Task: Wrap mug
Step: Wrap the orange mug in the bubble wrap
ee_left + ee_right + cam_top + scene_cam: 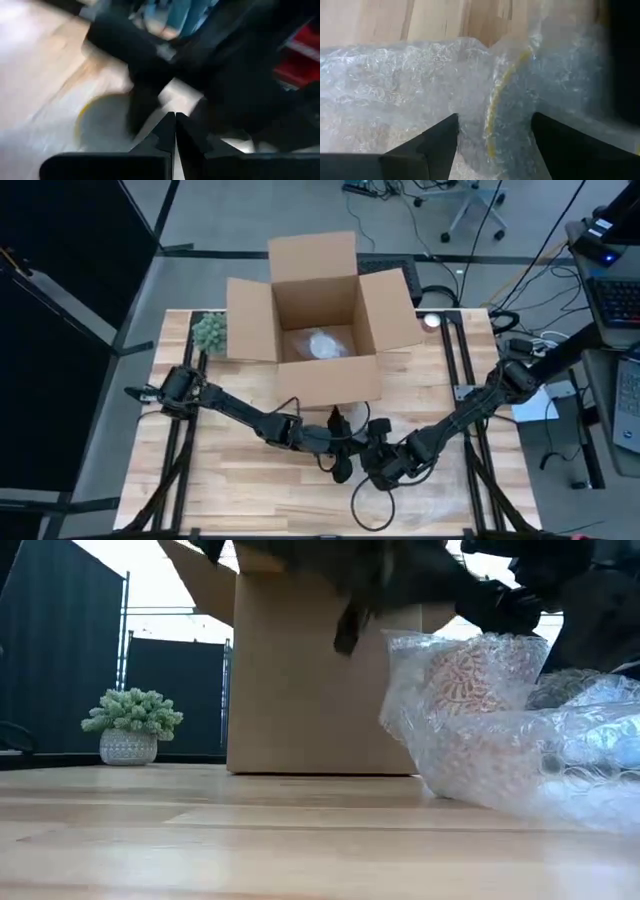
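Observation:
The mug (470,710), speckled orange with a yellow rim (495,110), stands on the table under clear bubble wrap (540,760), just in front of the box. The loose wrap spreads toward the table's right near corner (440,500). My right gripper (495,145) comes down on the mug's top and has the wrapped rim between its fingers. My left gripper (175,130) is shut beside it on the left (340,465), above the table. I cannot tell whether it touches the wrap. My right gripper has the mug's wrapped rim (492,127) between its two fingers, one finger (570,145) on the hollow side and one (430,147) outside, with bubble wrap between fingers and mug. The fingers come from above, slanting in from the right. The mug's bottom rests on the table.
An open cardboard box (320,330) with a wrapped bundle inside stands at the back centre, close behind the grippers. A small potted plant (210,332) sits at the back left. Bare wooden tabletop (230,490) lies toward the near left.

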`<state>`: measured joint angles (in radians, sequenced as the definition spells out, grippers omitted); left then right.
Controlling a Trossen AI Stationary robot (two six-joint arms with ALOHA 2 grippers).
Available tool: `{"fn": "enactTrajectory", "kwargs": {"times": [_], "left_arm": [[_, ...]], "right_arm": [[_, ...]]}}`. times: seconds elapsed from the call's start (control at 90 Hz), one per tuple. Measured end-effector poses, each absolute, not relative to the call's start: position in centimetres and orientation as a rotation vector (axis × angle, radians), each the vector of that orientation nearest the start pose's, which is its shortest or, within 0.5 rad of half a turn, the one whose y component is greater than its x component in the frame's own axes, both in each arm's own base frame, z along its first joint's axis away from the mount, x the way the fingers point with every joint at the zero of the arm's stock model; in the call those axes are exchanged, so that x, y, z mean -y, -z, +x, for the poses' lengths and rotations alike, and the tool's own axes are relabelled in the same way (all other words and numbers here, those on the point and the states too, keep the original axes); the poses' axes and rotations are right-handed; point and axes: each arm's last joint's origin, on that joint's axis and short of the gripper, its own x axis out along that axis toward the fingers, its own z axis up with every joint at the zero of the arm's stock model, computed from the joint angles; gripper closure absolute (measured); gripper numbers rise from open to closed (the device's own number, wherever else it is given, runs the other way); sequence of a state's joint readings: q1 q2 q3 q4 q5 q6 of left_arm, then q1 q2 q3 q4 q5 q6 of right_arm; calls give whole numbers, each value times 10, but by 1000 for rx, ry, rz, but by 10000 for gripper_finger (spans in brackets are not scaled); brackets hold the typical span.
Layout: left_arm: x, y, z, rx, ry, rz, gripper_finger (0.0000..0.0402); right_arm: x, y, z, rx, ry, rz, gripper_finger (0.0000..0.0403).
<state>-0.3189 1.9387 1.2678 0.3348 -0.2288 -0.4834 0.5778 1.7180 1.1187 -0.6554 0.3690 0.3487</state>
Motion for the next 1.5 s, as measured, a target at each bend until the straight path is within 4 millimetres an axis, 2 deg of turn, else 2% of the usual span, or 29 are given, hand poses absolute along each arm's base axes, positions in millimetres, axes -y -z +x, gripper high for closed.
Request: {"fn": "enactTrajectory", "kwargs": {"times": [0.156, 0.222, 0.378, 0.456, 0.556, 0.611, 0.767, 1.011, 1.189, 1.344, 1.5], "left_arm": [[134, -232, 399, -398, 19, -345, 402], [137, -236, 388, -479, 3, -315, 402], [144, -208, 365, -768, -133, -279, 402], [146, -193, 362, -821, -196, -256, 402], [147, -173, 370, -771, -259, -219, 402], [144, -169, 377, -713, -292, -191, 402], [141, -183, 392, -531, -267, -178, 402], [142, -202, 405, -387, -169, -165, 402], [136, -184, 420, -354, -95, -221, 402], [129, -166, 429, -367, -108, -261, 402], [125, -163, 430, -388, -119, -272, 402]], "right_arm": [[-168, -186, 277, -1120, 14, -261, 167], [-168, -186, 277, -1120, 14, -261, 167], [-168, -186, 277, -1122, 12, -261, 167], [-168, -186, 277, -1121, 11, -262, 167], [-169, -185, 277, -1125, -2, -265, 167], [-169, -183, 277, -1137, -12, -262, 167], [-169, -183, 277, -1139, -8, -267, 167], [-168, -183, 277, -1135, -4, -274, 167], [-168, -183, 277, -1130, -3, -277, 167], [-168, -185, 277, -1130, -2, -278, 167], [-172, -207, 278, -1160, -2, -299, 167]]}}
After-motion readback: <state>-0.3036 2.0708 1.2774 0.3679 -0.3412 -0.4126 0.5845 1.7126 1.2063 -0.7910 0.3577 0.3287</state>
